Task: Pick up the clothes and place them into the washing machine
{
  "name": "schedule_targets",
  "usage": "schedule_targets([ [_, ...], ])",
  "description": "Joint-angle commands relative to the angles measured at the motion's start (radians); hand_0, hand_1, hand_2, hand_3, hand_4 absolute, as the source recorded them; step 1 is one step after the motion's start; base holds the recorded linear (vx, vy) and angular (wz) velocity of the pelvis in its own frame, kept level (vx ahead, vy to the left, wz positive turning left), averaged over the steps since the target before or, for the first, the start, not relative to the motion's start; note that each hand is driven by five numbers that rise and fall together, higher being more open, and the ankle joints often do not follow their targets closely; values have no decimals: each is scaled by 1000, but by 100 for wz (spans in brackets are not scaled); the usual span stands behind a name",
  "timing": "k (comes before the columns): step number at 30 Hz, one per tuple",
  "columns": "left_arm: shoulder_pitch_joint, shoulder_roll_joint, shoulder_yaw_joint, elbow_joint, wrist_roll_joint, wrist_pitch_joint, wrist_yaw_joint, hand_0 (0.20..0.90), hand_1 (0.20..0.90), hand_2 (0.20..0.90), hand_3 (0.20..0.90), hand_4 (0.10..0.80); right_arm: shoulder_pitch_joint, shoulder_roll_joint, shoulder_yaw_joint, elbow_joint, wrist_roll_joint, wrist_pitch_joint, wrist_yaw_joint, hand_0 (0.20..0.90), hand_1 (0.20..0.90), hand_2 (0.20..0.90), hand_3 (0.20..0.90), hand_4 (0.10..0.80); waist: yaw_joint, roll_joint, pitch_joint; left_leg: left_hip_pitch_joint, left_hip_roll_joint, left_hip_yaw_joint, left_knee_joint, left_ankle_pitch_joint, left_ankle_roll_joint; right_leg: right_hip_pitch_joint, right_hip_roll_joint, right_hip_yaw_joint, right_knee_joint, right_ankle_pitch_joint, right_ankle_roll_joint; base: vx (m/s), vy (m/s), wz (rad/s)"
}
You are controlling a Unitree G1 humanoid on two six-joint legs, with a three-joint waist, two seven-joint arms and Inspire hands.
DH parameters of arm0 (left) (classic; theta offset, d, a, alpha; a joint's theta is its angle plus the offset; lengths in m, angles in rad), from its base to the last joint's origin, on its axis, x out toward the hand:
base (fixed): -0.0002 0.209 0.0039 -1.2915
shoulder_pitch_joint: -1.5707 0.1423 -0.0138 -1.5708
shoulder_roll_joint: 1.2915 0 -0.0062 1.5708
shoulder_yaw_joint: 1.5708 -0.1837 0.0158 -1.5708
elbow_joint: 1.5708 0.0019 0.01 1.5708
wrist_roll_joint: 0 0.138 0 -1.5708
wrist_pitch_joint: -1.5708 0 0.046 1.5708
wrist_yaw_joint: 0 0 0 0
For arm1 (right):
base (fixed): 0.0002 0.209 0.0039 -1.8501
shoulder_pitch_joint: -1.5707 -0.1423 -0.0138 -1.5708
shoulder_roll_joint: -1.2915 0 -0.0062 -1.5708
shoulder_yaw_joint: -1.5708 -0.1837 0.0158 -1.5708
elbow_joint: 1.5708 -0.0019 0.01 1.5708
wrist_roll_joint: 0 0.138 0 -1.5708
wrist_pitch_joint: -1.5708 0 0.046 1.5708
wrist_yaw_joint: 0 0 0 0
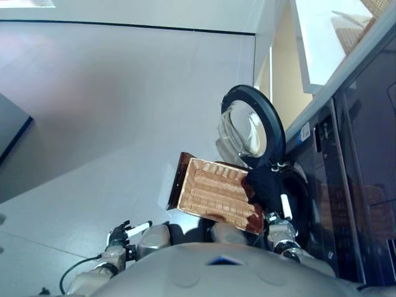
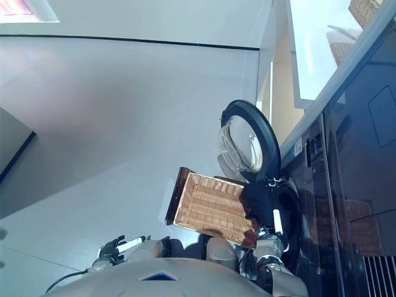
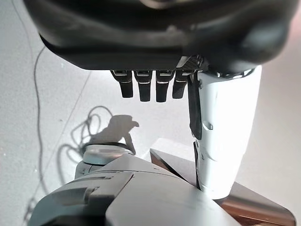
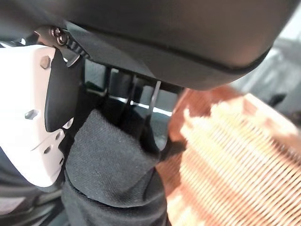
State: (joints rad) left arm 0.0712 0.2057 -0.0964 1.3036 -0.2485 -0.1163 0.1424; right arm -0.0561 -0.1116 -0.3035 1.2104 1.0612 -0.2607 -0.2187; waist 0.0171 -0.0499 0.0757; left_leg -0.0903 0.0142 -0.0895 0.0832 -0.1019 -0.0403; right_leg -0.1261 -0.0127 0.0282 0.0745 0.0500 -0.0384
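Note:
A dark cloth (image 1: 265,180) hangs bunched at the edge of the washing machine's drum opening (image 1: 301,197), just over the far right corner of a wicker basket (image 1: 213,192). My right hand (image 1: 285,207) is shut on the cloth; in the right wrist view its fingers (image 4: 141,101) curl into the dark fabric (image 4: 110,162) with the white-covered thumb beside it. The basket looks bare inside where it shows. My left hand (image 1: 122,236) stays low at my left side, open and holding nothing, its fingers (image 3: 148,87) relaxed.
The round glass door (image 1: 253,124) of the dark washing machine (image 1: 337,179) stands swung open above the basket. A second dark appliance front (image 1: 374,154) sits beside it with a pale countertop (image 1: 322,43) beyond it. Grey floor (image 1: 111,124) spreads to the left.

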Motion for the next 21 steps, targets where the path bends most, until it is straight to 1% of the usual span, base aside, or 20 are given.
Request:
schedule_targets([
  [1, 20, -14, 2, 0, -12, -25, 21, 900, 900, 900, 900, 800, -59, -64, 3, -44, -40, -54, 13, 200, 200, 200, 200, 300, 7, 47, -2, -84, 42, 56, -47, 240, -11, 143, 18, 12, 56, -135, 60, 160, 145, -44],
  [2, 25, -13, 0, 4, -7, -26, 21, 900, 900, 900, 900, 800, -59, -60, 7, -49, -40, -53, 14, 200, 200, 200, 200, 300, 9, 51, -5, -63, 33, 50, -42, 224, -3, 147, 11, 19, 61, -146, 64, 146, 163, -81],
  [4, 29, -16, -8, 2, -5, -32, 22, 900, 900, 900, 900, 800, -62, -58, 18, -65, -39, -54, 18, 200, 200, 200, 200, 300, 7, 58, -10, -49, 15, 61, -34, 206, 6, 149, -9, 35, 63, -152, 72, 158, 190, -92],
  [6, 25, -11, -5, -7, -22, -37, 29, 900, 900, 900, 900, 800, -79, -55, 38, -86, -48, -50, 12, 200, 200, 200, 200, 300, 8, 66, -5, -46, 4, 89, -18, 184, 18, 137, -31, 53, 70, -154, 82, 120, 171, -33],
  [8, 22, -3, 3, -19, -46, -48, 41, 900, 900, 900, 900, 800, -101, -48, 57, -100, -54, -44, 8, 200, 200, 200, 200, 300, 18, 68, 8, -55, 4, 135, 1, 156, 33, 101, -43, 70, 95, -153, 93, 15, 152, -76],
  [10, 11, 10, 9, -42, -89, -65, 51, 900, 900, 900, 900, 800, -157, -48, 89, -112, -51, -46, 0, 200, 200, 200, 200, 300, 33, 80, 53, -77, 14, 191, 14, 139, 40, 11, -65, 64, 136, -125, 111, -230, 150, -110],
  [11, -6, 18, 7, -46, -121, -79, 58, 900, 900, 900, 900, 800, -193, -46, 107, -125, -47, -47, -5, 200, 200, 200, 200, 300, 34, 88, 83, -101, 14, 215, 22, 137, 40, -38, -79, 72, 140, -104, 120, -360, 114, -128],
  [12, -21, 20, 5, -49, -146, -88, 66, 900, 900, 900, 900, 800, -227, -43, 123, -135, -45, -44, -10, 200, 200, 200, 200, 300, 34, 99, 105, -125, 17, 237, 30, 133, 37, -80, -100, 88, 127, -68, 133, -291, 52, -105],
  [13, -27, 22, 2, -56, -161, -94, 67, 900, 900, 900, 900, 800, -244, -40, 134, -141, -44, -41, -15, 200, 200, 200, 200, 300, 40, 103, 111, -142, 28, 251, 40, 131, 34, -104, -114, 96, 114, -40, 140, -176, -26, -64],
  [14, -33, 29, 1, -60, -172, -101, 71, 900, 900, 900, 900, 800, -259, -36, 141, -145, -46, -41, -21, 200, 200, 200, 200, 300, 49, 105, 118, -151, 40, 255, 43, 126, 30, -135, -134, 89, 94, -11, 144, -65, -110, -27],
  [15, -32, 34, 1, -61, -182, -103, 75, 900, 900, 900, 900, 800, -265, -33, 143, -149, -50, -40, -31, 200, 200, 200, 200, 300, 63, 100, 129, -155, 55, 261, 49, 117, 25, -162, -170, 48, 58, 16, 147, 5, -131, -27],
  [16, -31, 36, -1, -64, -188, -104, 76, 900, 900, 900, 900, 800, -268, -30, 143, -159, -50, -41, -38, 200, 200, 200, 200, 300, 64, 93, 132, -167, 65, 258, 64, 112, 22, -166, -187, 22, 36, 27, 147, 44, -144, -43],
  [17, -31, 36, -4, -60, -188, -103, 76, 900, 900, 900, 900, 800, -271, -28, 141, -161, -51, -41, -44, 200, 200, 200, 200, 300, 63, 82, 138, -175, 66, 252, 79, 109, 19, -159, -199, 2, 20, 38, 149, 63, -112, -39],
  [18, -33, 34, -6, -55, -185, -99, 76, 900, 900, 900, 900, 800, -273, -23, 136, -160, -50, -41, -50, 200, 200, 200, 200, 300, 59, 71, 145, -183, 59, 240, 92, 109, 18, -147, -203, -8, 6, 48, 151, 44, -100, -16],
  [21, -33, 25, -12, -53, -188, -94, 77, 900, 900, 900, 900, 800, -293, -37, 123, -155, -42, -48, -71, 200, 200, 200, 200, 300, 60, 66, 152, -203, 60, 228, 86, 127, 8, -166, -205, -31, 13, 49, 153, 18, -56, 20],
])
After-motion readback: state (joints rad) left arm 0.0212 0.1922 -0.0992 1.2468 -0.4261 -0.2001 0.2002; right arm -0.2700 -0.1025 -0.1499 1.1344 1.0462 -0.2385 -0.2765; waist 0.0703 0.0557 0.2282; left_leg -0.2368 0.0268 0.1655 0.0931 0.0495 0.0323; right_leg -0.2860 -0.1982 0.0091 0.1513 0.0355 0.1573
